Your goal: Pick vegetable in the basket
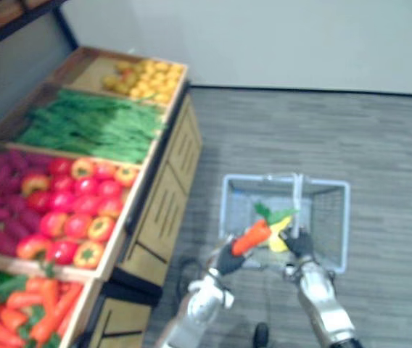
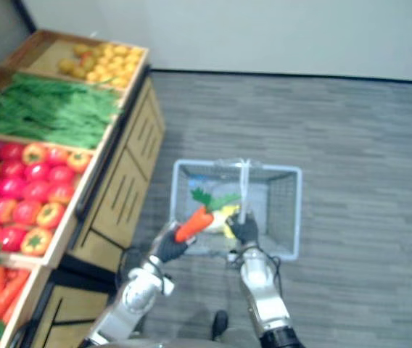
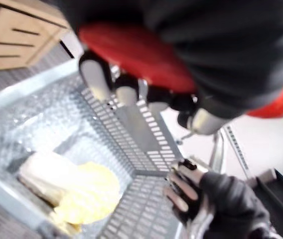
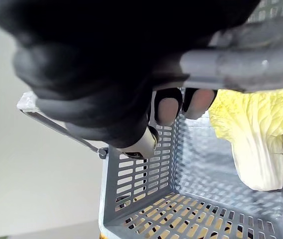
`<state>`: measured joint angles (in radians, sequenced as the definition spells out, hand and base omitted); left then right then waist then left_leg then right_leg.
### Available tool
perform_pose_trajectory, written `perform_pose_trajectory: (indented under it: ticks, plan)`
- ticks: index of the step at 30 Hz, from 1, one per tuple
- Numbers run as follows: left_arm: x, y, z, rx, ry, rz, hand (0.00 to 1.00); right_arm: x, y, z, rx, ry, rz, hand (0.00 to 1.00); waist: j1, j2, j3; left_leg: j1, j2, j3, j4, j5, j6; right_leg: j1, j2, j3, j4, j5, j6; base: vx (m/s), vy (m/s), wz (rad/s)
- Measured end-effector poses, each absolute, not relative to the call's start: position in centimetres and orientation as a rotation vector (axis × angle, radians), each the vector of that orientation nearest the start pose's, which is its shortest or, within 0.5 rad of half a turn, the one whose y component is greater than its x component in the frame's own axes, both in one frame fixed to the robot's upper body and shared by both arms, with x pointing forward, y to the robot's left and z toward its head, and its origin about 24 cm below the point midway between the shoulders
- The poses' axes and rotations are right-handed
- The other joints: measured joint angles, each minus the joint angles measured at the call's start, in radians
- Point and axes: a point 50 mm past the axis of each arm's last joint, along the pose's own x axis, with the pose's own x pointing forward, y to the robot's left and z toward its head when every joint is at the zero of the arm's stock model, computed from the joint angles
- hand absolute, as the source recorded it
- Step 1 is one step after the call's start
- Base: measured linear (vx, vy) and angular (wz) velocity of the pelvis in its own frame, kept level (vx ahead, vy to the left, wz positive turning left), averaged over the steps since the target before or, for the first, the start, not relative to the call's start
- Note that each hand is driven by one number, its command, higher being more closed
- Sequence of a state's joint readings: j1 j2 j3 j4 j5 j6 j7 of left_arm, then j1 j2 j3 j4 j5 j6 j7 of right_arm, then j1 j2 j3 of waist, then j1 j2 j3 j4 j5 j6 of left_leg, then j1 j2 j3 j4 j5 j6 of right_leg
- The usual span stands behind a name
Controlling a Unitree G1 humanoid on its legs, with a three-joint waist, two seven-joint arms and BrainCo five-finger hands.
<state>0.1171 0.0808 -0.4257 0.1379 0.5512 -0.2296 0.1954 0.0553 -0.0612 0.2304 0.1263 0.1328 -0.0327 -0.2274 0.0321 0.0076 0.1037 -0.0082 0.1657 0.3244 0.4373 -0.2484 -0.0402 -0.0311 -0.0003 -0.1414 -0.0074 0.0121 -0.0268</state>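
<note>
Left robot hand point(image 1: 229, 259) clenched round orange carrot with green leafy top point(image 1: 254, 235), fingers wrapped on root. Carrot held over near-left rim of grey slotted plastic basket point(image 1: 331, 210) on floor, leaves pointing inward. Pale yellow cabbage point(image 4: 253, 134) lies on basket bottom. Right robot hand point(image 1: 299, 243) curled tight round basket's grey bar handle point(image 1: 298, 190), just beside carrot leaves.

Wooden stand point(image 1: 166, 196), red peppers point(image 1: 75, 199), leafy greens point(image 1: 90, 127)

One basket point(image 1: 331, 217), one cabbage point(image 4: 256, 139) inside, one carrot point(image 1: 253, 237) aloft, and two hands: left hand point(image 1: 228, 259), right hand point(image 1: 300, 243).
</note>
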Motion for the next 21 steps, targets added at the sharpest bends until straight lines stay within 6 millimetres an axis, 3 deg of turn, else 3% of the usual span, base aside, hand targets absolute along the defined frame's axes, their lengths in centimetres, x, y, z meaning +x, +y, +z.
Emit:
perform_pose_trajectory:
  ticks: [1, 2, 3, 6, 8, 10, 11, 21]
  plan:
    - [20.3, 6.5, 0.1, 0.550, -0.120, -0.344, 1.00, 23.2, -11.7, -0.2, 0.052, 0.179, -0.009, 1.00, -0.005, 0.001, 0.000, -0.006, -0.033, -0.110, -0.030, -0.004, 0.004, -0.002, 0.002, 0.025, 0.009, 0.000, 0.000, -0.03, 0.034, -0.82]
    - [20.3, 6.1, 0.1, 0.546, -0.122, -0.352, 1.00, 23.1, -11.6, -0.3, 0.066, 0.186, 0.002, 1.00, -0.007, 0.004, -0.002, -0.005, -0.040, -0.150, -0.082, 0.007, 0.006, -0.004, 0.006, 0.039, 0.013, 0.002, 0.004, -0.05, 0.069, -0.62]
    - [20.4, 5.6, 0.0, 0.542, -0.126, -0.364, 1.00, 23.1, -11.5, -0.3, 0.085, 0.191, 0.019, 1.00, -0.011, 0.010, -0.005, -0.007, -0.031, -0.151, -0.151, 0.055, 0.005, -0.008, 0.020, 0.045, 0.012, 0.006, 0.010, -0.06, 0.079, -0.34]
    - [20.6, 4.4, -0.9, 0.577, -0.102, -0.419, 1.00, 22.9, -10.9, -0.1, 0.144, 0.191, 0.055, 1.00, -0.035, 0.005, -0.009, 0.024, -0.035, -0.143, -0.279, 0.040, -0.016, -0.032, 0.016, 0.035, -0.003, 0.028, 0.032, -0.06, 0.159, 0.12]
    - [20.6, 4.2, -1.7, 0.601, -0.074, -0.439, 1.00, 22.7, -10.3, -0.1, 0.184, 0.201, 0.087, 1.00, -0.025, -0.013, -0.012, 0.031, -0.052, -0.126, -0.307, 0.052, -0.018, -0.029, 0.004, 0.052, -0.039, 0.059, 0.042, -0.05, 0.157, -0.11]
    - [20.5, 4.0, -1.8, 0.608, -0.072, -0.446, 1.00, 22.1, -10.4, -0.4, 0.205, 0.219, 0.100, 1.00, -0.022, -0.012, -0.012, 0.055, -0.071, -0.109, -0.315, 0.056, -0.012, 0.002, -0.011, 0.074, -0.080, 0.083, 0.054, -0.03, 0.157, -0.25]
    - [20.5, 3.9, -1.9, 0.620, -0.074, -0.455, 0.00, 21.7, -10.6, -0.6, 0.234, 0.231, 0.110, 1.00, -0.023, -0.012, -0.012, 0.064, -0.080, -0.094, -0.315, 0.057, -0.011, 0.016, -0.019, 0.088, -0.100, 0.095, 0.062, -0.03, 0.135, -0.23]
    - [22.2, 3.9, -2.7, 0.796, -0.083, -0.525, 0.00, 20.6, -11.4, -0.2, 0.318, 0.231, 0.159, 1.00, -0.035, -0.017, -0.013, 0.064, -0.110, -0.090, -0.343, 0.080, 0.012, -0.001, -0.044, 0.097, -0.106, 0.123, 0.068, -0.06, 0.027, -0.03]
